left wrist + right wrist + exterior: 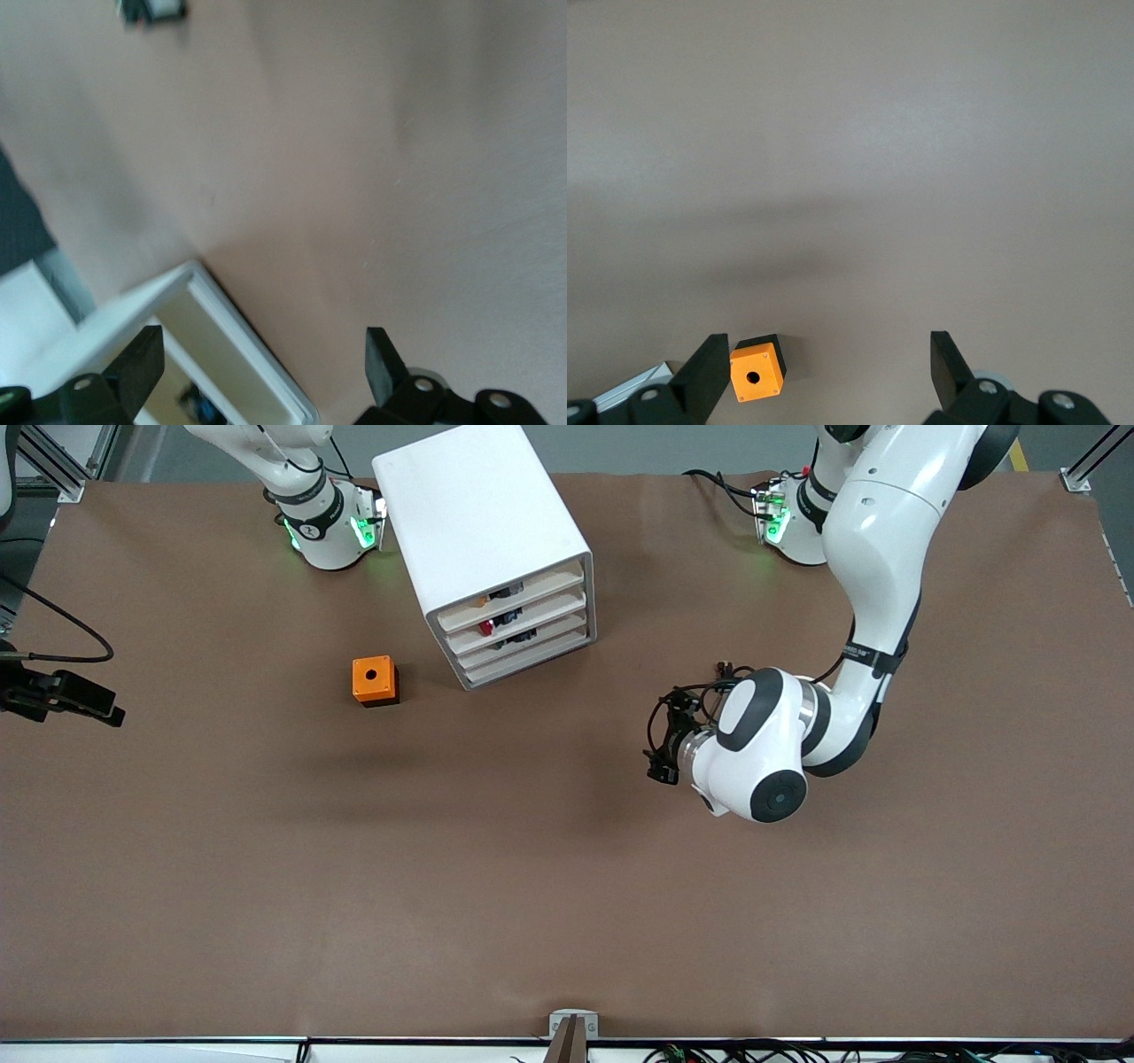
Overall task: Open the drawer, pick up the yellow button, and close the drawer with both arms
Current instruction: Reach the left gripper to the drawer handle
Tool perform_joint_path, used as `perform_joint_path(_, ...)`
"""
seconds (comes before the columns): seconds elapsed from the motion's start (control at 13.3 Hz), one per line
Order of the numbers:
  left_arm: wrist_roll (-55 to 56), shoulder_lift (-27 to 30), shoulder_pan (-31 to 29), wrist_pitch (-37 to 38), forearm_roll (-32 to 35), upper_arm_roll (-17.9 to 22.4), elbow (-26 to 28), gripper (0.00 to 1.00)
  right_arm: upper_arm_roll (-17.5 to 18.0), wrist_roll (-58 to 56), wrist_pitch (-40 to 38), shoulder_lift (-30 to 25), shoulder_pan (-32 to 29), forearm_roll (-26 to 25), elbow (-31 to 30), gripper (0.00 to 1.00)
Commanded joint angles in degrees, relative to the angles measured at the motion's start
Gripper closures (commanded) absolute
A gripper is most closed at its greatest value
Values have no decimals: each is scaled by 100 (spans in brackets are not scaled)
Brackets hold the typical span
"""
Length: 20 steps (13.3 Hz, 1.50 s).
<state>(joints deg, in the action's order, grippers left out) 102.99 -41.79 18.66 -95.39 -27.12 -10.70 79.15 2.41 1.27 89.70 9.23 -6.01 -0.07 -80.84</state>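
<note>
**K:** Brown worktop, plain matte sheet. White cabinet stands between the two arm bases, its drawer fronts angled toward the front camera and the left arm's end. Drawer, the top one of four, looks shut, flush with the three under it.

**M:** Button?

**K:** Small orange speck at the top drawer's front edge, probably the button; too small to be sure. Orange cube with a hole sits on the worktop beside the cabinet, toward the right arm's end. Not our part.

**M:** Hands?

**K:** Left hand hovers over bare worktop, off the cabinet's front corner, fingers spread wide, empty. Its wrist view shows the cabinet's corner close by. Right hand not in the front view; its wrist camera shows fingers apart, nothing held, cube below.

**M:** Handling?

**K:** Drawer's a thin plastic tray: light, should slide easily. Cabinet itself looks light too, so it may skate when pulled. I'd brace the shell with one hand and hook the tray's front lip with the other. Button is tiny, hard and smooth, likely to roll or squirt out. Pinch across the black body, not the round cap.
</note>
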Motion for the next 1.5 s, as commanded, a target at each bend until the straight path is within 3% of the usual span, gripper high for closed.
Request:
perform_joint_path(0.0,772,-48,33,213,-756,24,-40,0,31,84,21,-193,-6,77,-178,0)
perform_joint_path(0.45,1441,-241,-47,1636,-2182,25,75,1,31,83,-224,-219,126,7,-125,0)
perform_joint_path(1.05,3210,-382,577,1682,-2902,16,57,2,22,32,-119,-299,126,33,-213,0)
perform_joint_path(1.43,3254,-487,875,1682,-3273,24,66,18,22,5,-146,-299,126,33,-213,0)
